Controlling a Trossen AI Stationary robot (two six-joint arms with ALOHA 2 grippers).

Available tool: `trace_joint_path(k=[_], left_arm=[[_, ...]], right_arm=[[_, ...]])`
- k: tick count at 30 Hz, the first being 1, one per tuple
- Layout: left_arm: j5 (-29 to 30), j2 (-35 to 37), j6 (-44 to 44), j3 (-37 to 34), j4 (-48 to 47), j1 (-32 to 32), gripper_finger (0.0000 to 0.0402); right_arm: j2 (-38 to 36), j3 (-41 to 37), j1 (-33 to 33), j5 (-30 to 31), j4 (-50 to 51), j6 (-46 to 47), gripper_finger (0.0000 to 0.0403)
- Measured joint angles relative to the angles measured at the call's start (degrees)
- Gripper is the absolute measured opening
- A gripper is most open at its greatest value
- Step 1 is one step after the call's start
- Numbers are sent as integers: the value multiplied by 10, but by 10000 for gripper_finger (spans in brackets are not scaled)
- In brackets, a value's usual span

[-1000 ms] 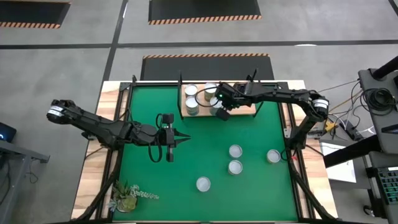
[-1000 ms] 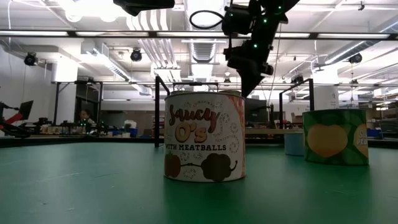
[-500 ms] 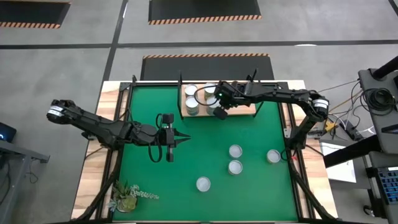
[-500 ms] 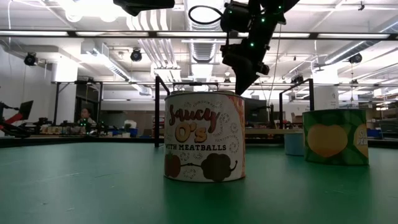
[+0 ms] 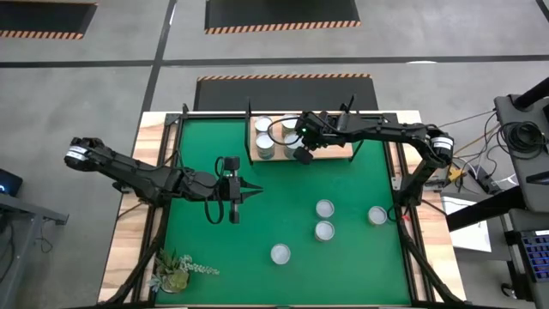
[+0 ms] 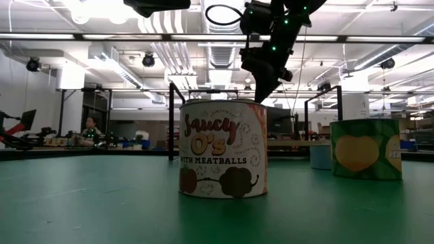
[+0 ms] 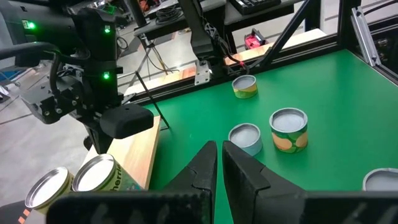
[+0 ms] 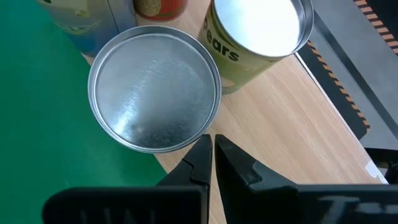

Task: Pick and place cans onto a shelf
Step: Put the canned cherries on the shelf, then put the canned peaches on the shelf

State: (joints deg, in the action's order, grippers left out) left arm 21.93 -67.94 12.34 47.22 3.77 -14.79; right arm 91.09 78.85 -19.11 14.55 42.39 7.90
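We log right gripper (image 5: 302, 154) upper centre, over shelf (image 5: 343, 151) edge, fingers closed, empty | left gripper (image 5: 254, 192) mid-left, closed, empty.

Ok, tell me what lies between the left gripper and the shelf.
Nothing: the high view shows only bare green mat between the left gripper and the shelf.

i see a small green plant sprig (image 5: 176, 270) at the near-left corner of the green table mat (image 5: 283, 202), and black floor mats with hazard-striped edges (image 5: 283, 89) beyond.
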Motion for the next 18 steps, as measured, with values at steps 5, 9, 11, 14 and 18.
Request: trace_joint_path(k=[5, 9, 11, 14, 18], left_arm=[[0, 0, 0, 0, 0, 0, 8], [0, 0, 0, 0, 0, 0, 8], [0, 0, 0, 0, 0, 0, 8], [0, 0, 0, 0, 0, 0, 8], [0, 0, 0, 0, -1, 0, 8]], right_arm=[[0, 0, 0, 0, -16, 0, 9], [0, 0, 0, 0, -16, 0, 9], [-1, 0, 0, 0, -14, -1, 9], [-7, 4, 1, 1, 2, 0, 9], [-36, 12, 16, 5, 12, 16, 9]])
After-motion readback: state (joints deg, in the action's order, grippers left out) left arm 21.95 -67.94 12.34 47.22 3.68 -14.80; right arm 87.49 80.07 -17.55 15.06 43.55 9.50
